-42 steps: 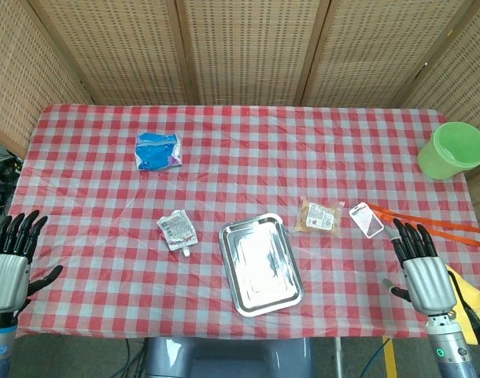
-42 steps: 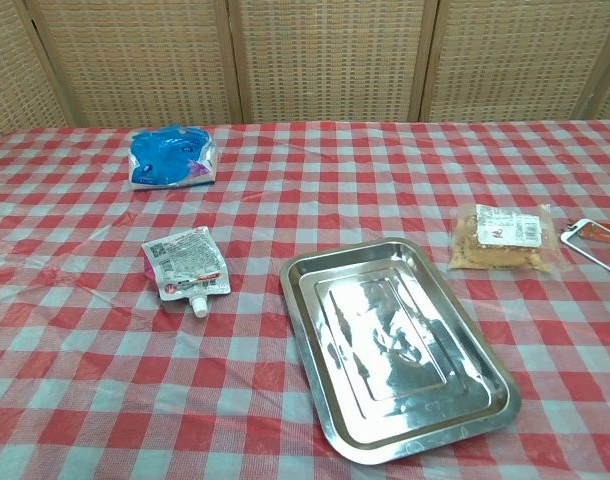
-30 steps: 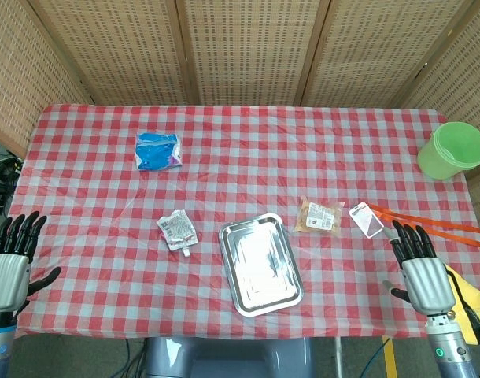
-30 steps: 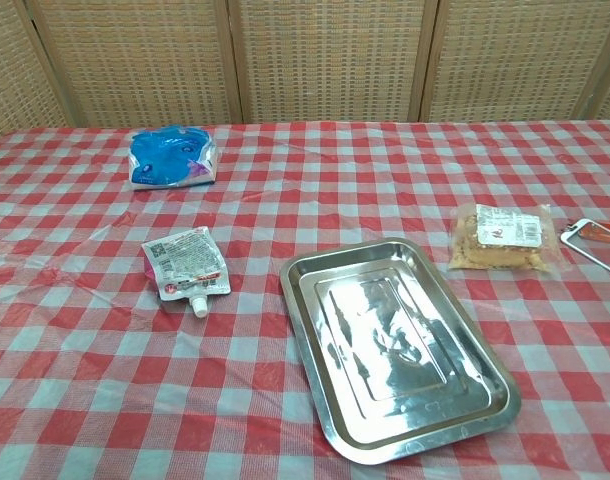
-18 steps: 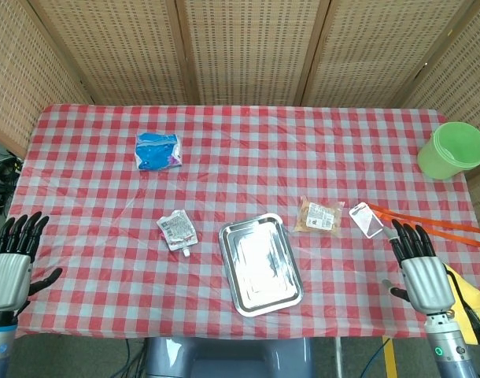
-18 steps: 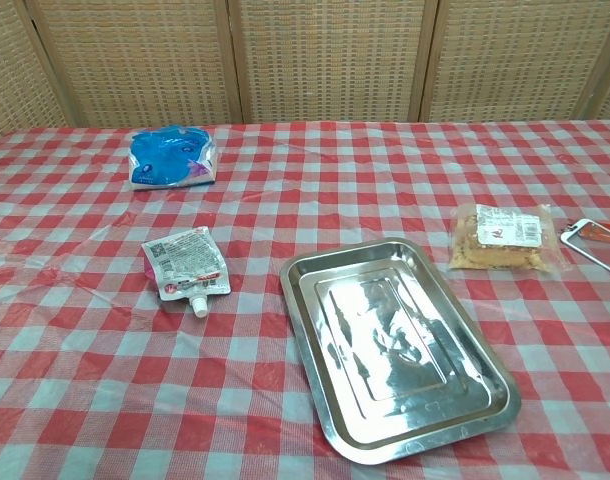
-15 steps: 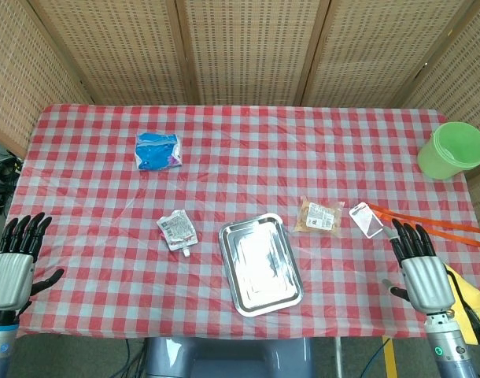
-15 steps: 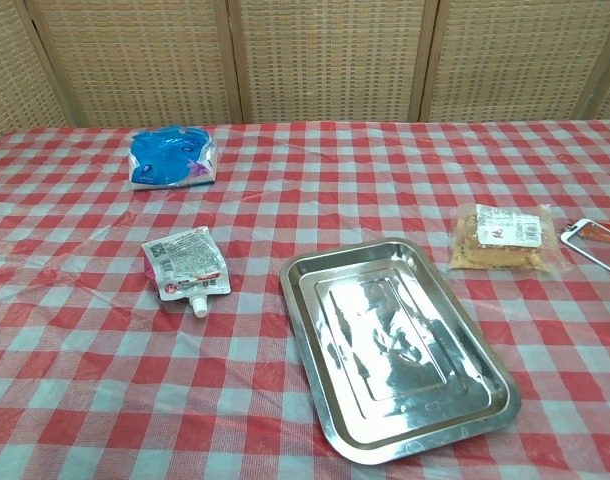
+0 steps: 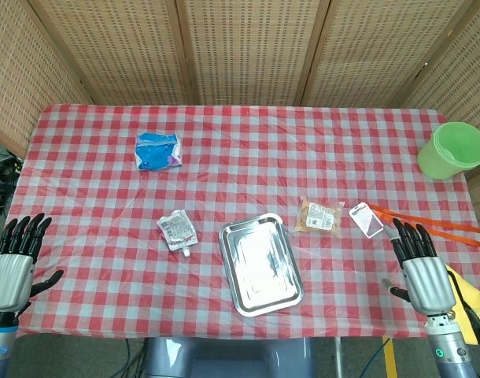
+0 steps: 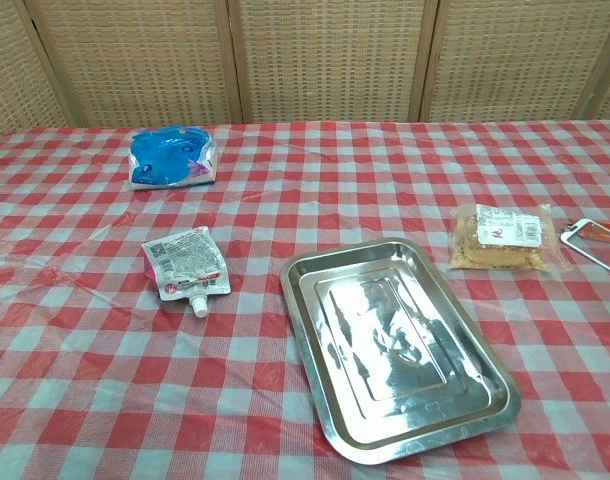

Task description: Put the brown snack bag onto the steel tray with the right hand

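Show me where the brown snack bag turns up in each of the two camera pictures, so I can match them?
Head view: the brown snack bag lies right of centre on the checked cloth, just right of the steel tray.
Chest view: the same bag sits at the right side, up and right of the tray, near the picture's edge.
Shared landmark: the steel tray, empty in both views.

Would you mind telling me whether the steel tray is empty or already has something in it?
Empty. The steel tray shows only its bare reflective bottom in both views, and the brown snack bag lies on the cloth apart from it.
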`<state>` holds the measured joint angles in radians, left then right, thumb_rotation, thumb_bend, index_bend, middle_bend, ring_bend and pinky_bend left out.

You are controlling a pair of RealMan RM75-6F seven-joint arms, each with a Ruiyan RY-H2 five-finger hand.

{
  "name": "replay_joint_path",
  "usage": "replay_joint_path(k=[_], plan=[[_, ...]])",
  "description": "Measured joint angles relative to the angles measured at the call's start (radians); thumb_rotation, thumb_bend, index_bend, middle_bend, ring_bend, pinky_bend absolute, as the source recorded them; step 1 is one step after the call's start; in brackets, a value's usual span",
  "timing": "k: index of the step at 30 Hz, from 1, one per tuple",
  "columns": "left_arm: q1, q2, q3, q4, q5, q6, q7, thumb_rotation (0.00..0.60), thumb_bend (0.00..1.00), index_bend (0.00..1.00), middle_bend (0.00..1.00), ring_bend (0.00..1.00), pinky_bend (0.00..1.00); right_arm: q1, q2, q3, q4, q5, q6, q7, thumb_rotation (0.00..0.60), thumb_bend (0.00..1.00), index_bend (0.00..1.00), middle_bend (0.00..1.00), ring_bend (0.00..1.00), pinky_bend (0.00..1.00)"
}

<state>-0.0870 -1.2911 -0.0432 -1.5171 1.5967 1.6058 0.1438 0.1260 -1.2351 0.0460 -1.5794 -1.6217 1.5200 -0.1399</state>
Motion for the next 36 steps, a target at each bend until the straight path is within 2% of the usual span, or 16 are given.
replay_joint_path(k=[5, 9, 15, 19, 28, 36], plan=[[0.003, 0.006, -0.005, -0.004, 0.005, 0.014, -0.003, 0.6, 0.0, 0.0, 0.0, 0.0, 0.0, 0.026, -0.002, 0.005, -0.015, 0.006, -0.047, 0.002, 0.6, 0.08, 0.0, 0.0, 0.0, 0.0], [0.001, 0.007, -0.005, -0.001, 0.001, 0.006, -0.005, 0.6, 0.0, 0.0, 0.0, 0.0, 0.0, 0.078, -0.002, 0.033, -0.052, 0.036, -0.125, -0.025, 0.6, 0.08, 0.0, 0.0, 0.0, 0.0], [-0.004, 0.008, -0.013, 0.006, -0.02, -0.011, -0.018, 0.6, 0.0, 0.0, 0.0, 0.0, 0.0, 0.182, -0.024, 0.106, -0.108, 0.15, -0.275, -0.107, 0.6, 0.08, 0.0, 0.0, 0.0, 0.0], [-0.008, 0.01, -0.015, 0.01, -0.027, -0.022, -0.028, 0.6, 0.0, 0.0, 0.0, 0.0, 0.0, 0.261, -0.061, 0.159, -0.109, 0.269, -0.379, -0.173, 0.6, 0.08, 0.0, 0.0, 0.0, 0.0], [-0.024, 0.009, -0.023, 0.022, -0.058, -0.064, -0.032, 0.6, 0.0, 0.0, 0.0, 0.0, 0.0, 0.408, -0.166, 0.235, -0.024, 0.504, -0.537, -0.279, 0.6, 0.08, 0.0, 0.0, 0.0, 0.0], [-0.032, 0.011, -0.027, 0.028, -0.08, -0.091, -0.041, 0.6, 0.0, 0.0, 0.0, 0.0, 0.0, 0.501, -0.251, 0.248, 0.102, 0.631, -0.619, -0.334, 0.6, 0.08, 0.01, 0.0, 0.0, 0.0]])
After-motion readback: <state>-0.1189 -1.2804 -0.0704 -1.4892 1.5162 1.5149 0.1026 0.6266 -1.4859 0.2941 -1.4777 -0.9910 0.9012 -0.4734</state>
